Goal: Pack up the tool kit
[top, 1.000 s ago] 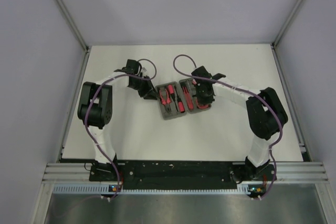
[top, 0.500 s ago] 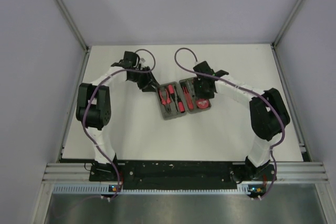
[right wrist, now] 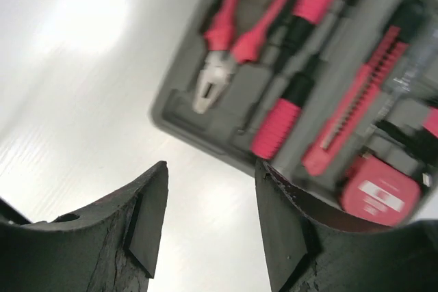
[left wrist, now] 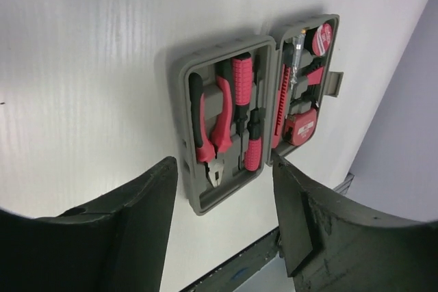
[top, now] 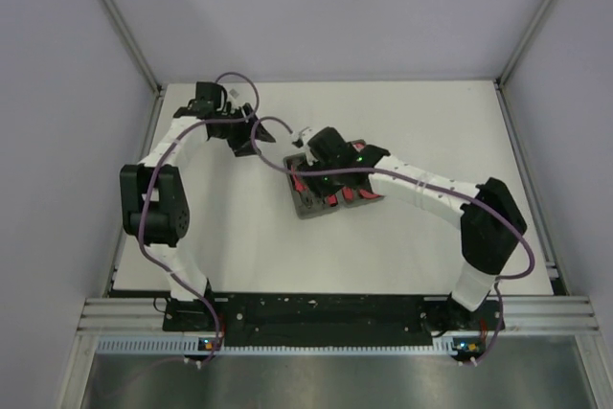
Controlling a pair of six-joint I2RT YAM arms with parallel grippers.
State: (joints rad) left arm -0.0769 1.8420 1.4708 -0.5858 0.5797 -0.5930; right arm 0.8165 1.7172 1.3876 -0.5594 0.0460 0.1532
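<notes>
Just under right claw (right wrist: 212,182), open tool kit (left wrist: 259,111), ahead of left claw (left wrist: 222,189)

The left arm (top: 177,141) and right arm (top: 421,182) have white links and black round joints. A purple cable (top: 230,75) runs along each one. The fingers (left wrist: 137,217) are black, thick, rough-edged.

Open grey case (top: 308,202) flat on white table (top: 412,122), red tools (top: 330,200) showing inside, partly hidden under right gripper (top: 305,168) hanging over its left half, with left gripper (top: 251,141) near its far-left corner, not touching.
</notes>
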